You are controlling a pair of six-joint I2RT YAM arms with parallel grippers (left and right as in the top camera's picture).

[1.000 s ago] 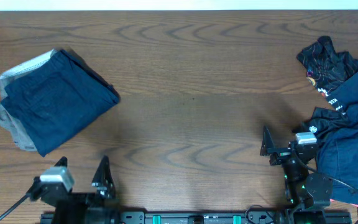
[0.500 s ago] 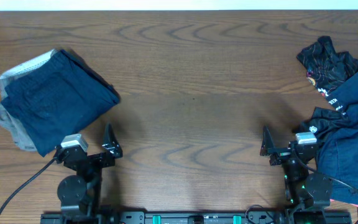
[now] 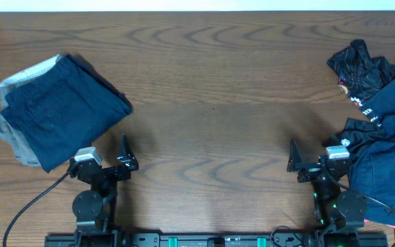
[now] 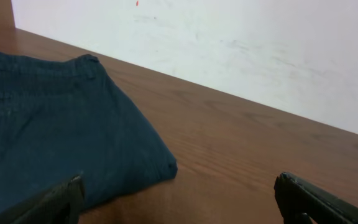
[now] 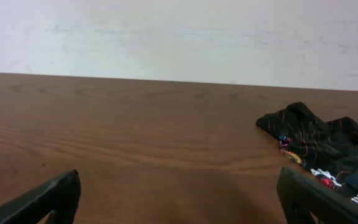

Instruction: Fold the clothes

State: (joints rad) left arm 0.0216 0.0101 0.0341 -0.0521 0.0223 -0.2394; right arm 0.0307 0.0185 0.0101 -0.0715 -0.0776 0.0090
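Folded dark navy shorts (image 3: 64, 113) lie at the table's left, on top of grey-olive shorts (image 3: 9, 130) with pale lining. The navy fold also shows in the left wrist view (image 4: 61, 137). A loose pile of dark clothes (image 3: 382, 130) lies at the right edge, a black printed garment (image 3: 358, 68) at its top; that garment also shows in the right wrist view (image 5: 319, 140). My left gripper (image 3: 108, 159) is open and empty, just below and right of the folded stack. My right gripper (image 3: 314, 161) is open and empty, left of the pile.
The brown wooden table (image 3: 211, 103) spreads between the stack and the pile. A pale wall (image 5: 179, 34) stands behind the far edge. A black cable (image 3: 29, 206) runs from the left gripper's wrist camera.
My left arm has moved up and to the right from the front-left corner, stopping close to the folded stack's lower corner. The right arm and the clothes have not moved.
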